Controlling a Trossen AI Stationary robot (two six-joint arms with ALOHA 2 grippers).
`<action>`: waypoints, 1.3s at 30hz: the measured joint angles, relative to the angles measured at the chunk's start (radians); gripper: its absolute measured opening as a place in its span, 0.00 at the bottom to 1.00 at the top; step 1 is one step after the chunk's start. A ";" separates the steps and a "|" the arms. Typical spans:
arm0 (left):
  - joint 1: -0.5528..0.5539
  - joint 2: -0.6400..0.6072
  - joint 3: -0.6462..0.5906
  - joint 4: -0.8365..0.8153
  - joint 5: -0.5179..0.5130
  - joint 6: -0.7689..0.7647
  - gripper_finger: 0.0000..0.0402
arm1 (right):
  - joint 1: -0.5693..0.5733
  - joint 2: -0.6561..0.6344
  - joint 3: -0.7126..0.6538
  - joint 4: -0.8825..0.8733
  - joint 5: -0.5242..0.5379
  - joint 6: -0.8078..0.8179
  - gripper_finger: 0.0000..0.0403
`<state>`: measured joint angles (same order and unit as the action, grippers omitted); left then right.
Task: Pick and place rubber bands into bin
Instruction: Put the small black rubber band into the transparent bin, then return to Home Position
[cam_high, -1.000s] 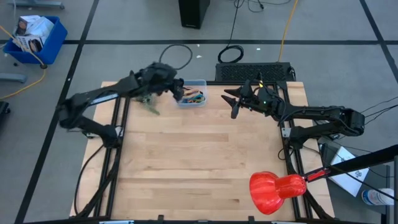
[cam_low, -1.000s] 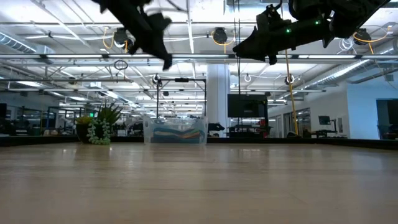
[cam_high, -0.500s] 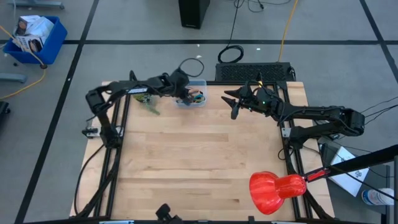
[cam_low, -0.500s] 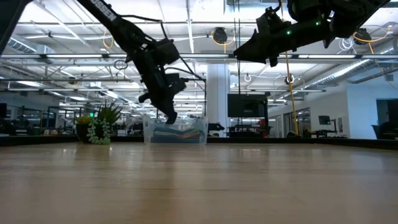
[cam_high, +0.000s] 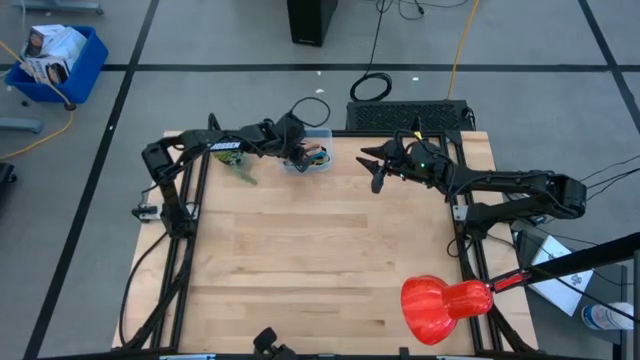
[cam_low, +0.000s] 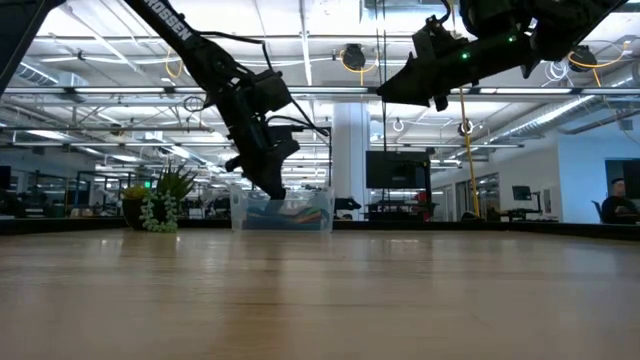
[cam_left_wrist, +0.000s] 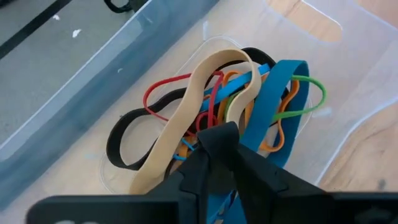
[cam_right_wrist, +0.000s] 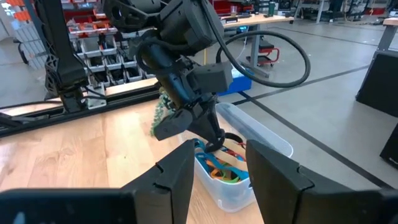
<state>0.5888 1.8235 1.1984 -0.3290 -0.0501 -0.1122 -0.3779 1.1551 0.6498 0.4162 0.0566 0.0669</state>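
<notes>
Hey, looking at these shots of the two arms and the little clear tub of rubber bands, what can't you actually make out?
- Whether the left gripper holds a band: in its wrist view the fingers hide the pile beneath.
- How many coloured rubber bands there are: they overlap in a tangle.
- The small clear plastic bin in the high view: the left arm covers part of it, contents too small.
</notes>
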 joint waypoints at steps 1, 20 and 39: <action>0.000 0.000 0.000 0.000 0.000 0.002 0.20 | 0.000 0.000 0.000 -0.002 0.000 0.000 0.35; 0.008 -0.108 -0.002 -0.007 0.047 0.054 0.46 | -0.002 0.000 0.000 -0.006 0.003 -0.025 0.35; 0.093 -0.815 -0.315 -0.002 0.408 0.125 0.46 | -0.085 -0.399 -0.028 -0.423 0.090 -0.052 0.35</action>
<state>0.6814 1.0082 0.8829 -0.3308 0.3582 0.0125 -0.4633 0.7561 0.6214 -0.0073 0.1463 0.0150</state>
